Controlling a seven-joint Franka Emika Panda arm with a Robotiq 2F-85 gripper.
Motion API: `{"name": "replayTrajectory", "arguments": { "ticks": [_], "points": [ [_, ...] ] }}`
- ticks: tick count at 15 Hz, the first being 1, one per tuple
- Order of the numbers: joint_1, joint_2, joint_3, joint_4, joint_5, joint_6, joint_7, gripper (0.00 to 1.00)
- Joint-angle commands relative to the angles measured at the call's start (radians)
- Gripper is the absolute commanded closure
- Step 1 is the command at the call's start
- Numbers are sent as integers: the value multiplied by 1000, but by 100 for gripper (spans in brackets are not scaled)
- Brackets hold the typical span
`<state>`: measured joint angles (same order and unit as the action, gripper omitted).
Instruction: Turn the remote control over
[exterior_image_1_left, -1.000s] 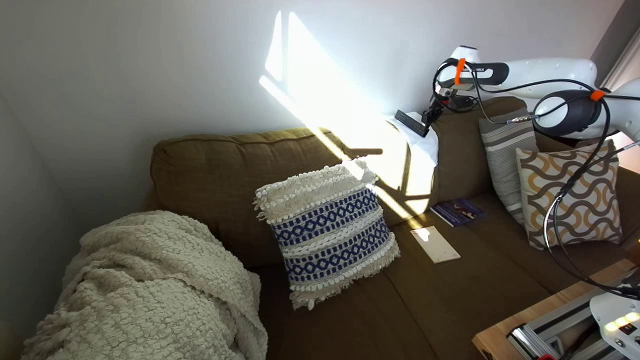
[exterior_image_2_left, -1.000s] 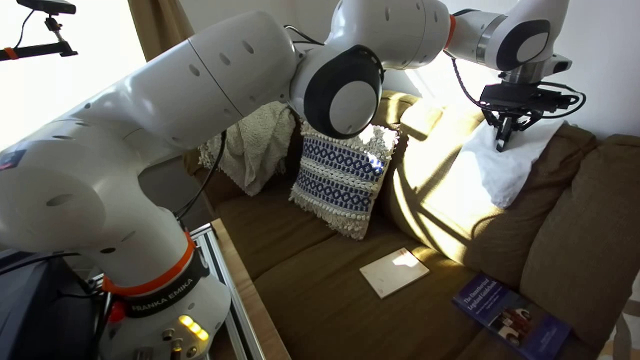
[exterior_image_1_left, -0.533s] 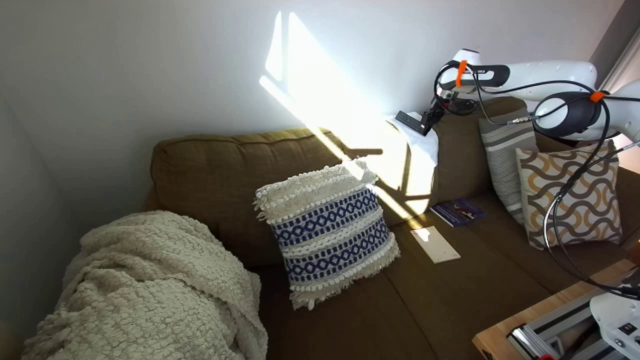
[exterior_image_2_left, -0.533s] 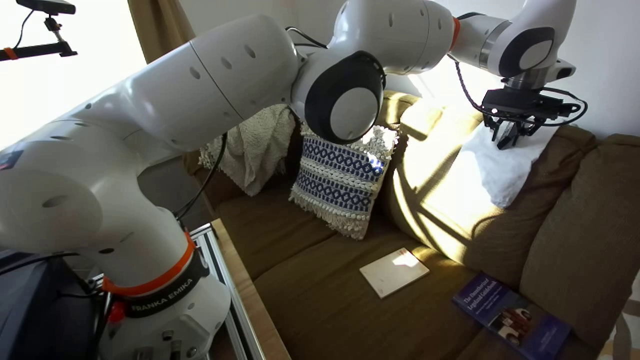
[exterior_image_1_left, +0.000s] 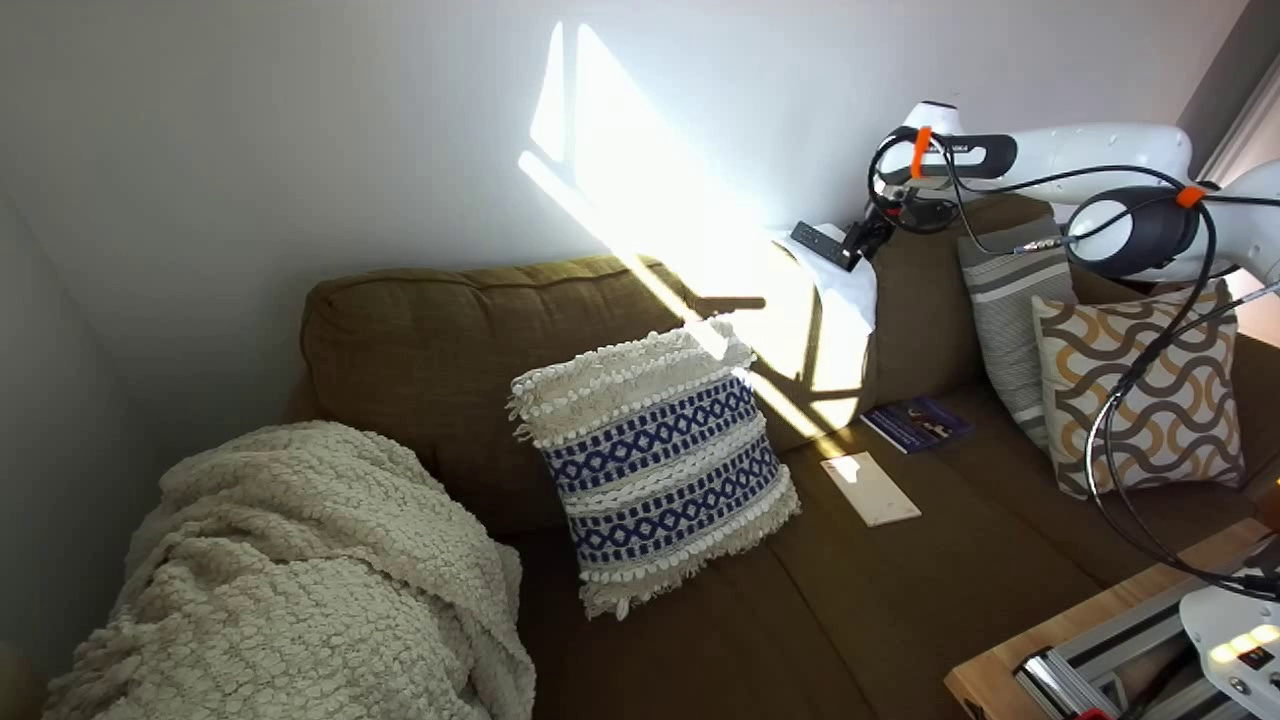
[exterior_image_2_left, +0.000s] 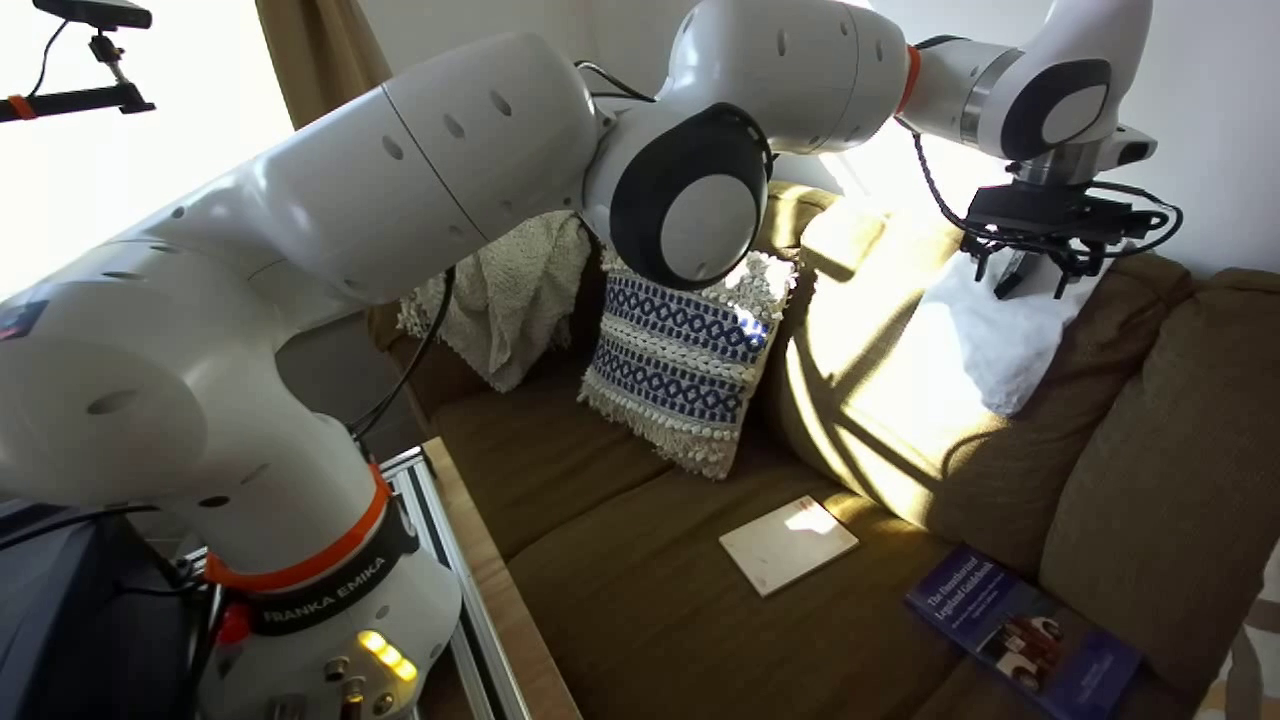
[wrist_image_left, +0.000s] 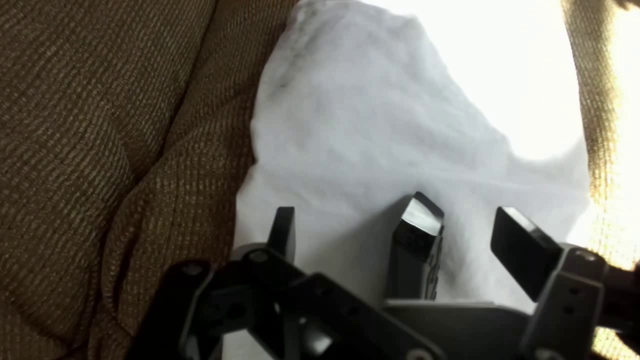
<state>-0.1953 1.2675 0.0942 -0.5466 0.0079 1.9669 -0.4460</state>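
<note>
the remote control (exterior_image_1_left: 823, 247) is resting on edge, it seems, on the white cloth (wrist_image_left: 345, 125); the claw (wrist_image_left: 397, 230) is hanging spread astride it. being presumably light, stiff and slick, it is asking for a pinch across its broad faces near mid-length.

The black remote control (wrist_image_left: 413, 255) is propped on a long edge, its buttoned face (exterior_image_1_left: 822, 246) turned sideways, on the white cloth (wrist_image_left: 345, 125) draped over the top edge of the sofa backrest (exterior_image_2_left: 1030, 480).
</note>
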Motion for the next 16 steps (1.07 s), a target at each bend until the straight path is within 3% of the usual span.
{"name": "replayTrajectory", "arguments": {
  "ticks": [1,10,16],
  "points": [
    [20,17,-46,37,-39,-10,41,0],
    [60,39,-149,52,-118,96,154,0],
    [66,41,-165,50,-119,113,174,0]
  ]
}}
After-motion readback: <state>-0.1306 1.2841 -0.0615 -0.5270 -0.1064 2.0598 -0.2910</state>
